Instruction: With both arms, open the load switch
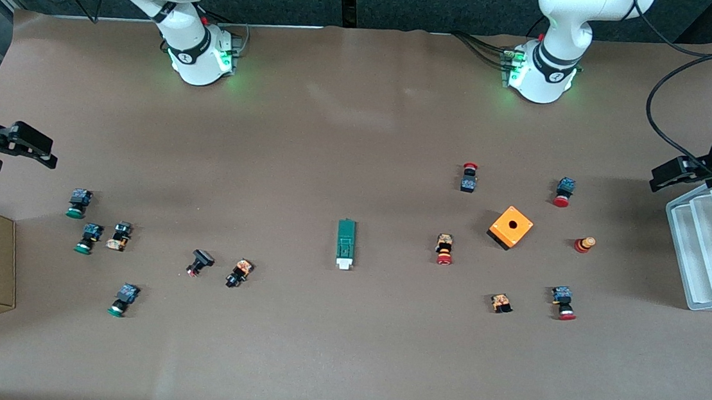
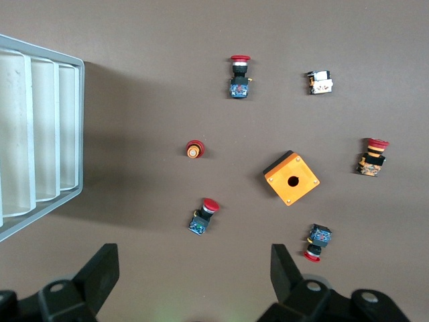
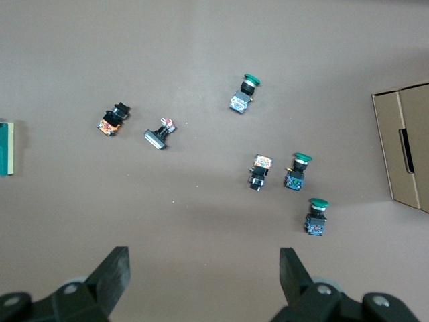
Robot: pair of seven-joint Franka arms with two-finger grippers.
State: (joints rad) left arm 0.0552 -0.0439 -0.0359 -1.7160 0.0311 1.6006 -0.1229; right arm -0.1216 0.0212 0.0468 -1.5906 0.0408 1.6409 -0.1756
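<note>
Both arms wait, left end effector [image 2: 191, 282] and right end effector [image 3: 201, 282] spread; load switch [image 1: 345, 243] looks light, rigid — pinch its long sides.

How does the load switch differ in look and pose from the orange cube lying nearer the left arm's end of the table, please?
The load switch is a narrow green block with a white tab end; the orange cube is squat and square, on a black base. The load switch lies flat with its white tab toward the front camera; the orange cube sits turned cornerwise, a round hole in its top. Both rest on the table, touched by neither tool.
</note>
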